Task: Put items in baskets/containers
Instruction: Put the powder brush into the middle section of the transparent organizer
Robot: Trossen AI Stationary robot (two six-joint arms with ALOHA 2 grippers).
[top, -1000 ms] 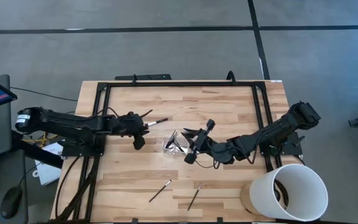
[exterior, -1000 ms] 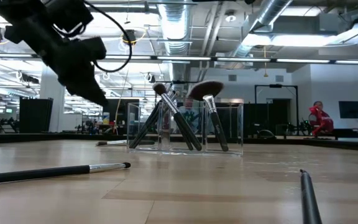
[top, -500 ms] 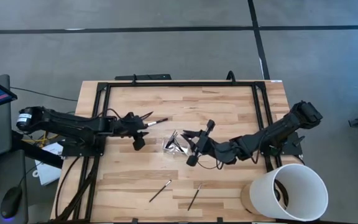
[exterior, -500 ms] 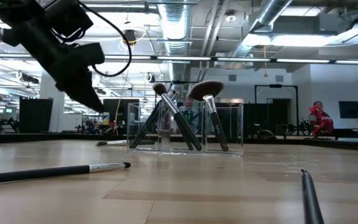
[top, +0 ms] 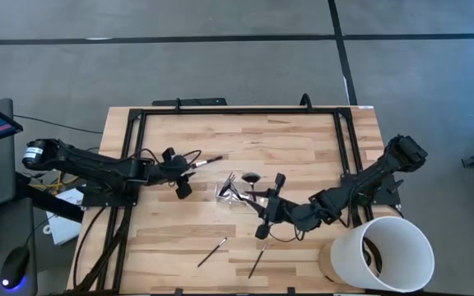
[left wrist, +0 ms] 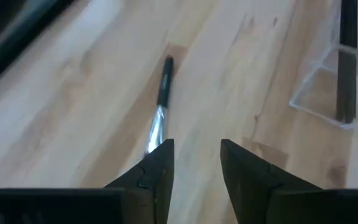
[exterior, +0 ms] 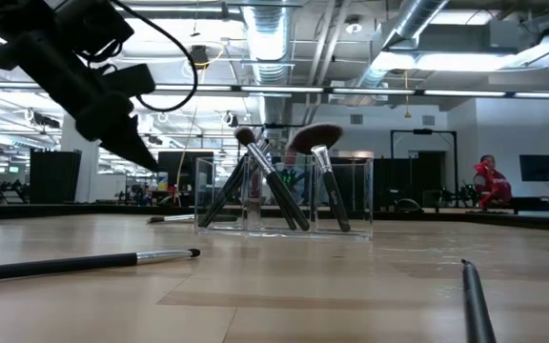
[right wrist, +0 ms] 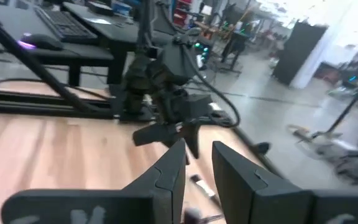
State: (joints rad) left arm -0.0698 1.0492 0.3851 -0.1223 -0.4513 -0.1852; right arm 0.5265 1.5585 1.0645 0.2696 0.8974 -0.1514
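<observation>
several makeup brushes stand in the clear tray; beyond the left pincer, open and empty, lies one brush; two others wait on the bench.

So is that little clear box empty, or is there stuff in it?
Not empty. The clear tray holds several brushes leaning upright, including a fan-headed one.

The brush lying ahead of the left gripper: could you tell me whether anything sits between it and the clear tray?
Nothing visible does. The brush lies on bare wood just ahead of the left gripper, whose fingers stand apart around nothing, and only open tabletop separates it from the clear tray.
</observation>
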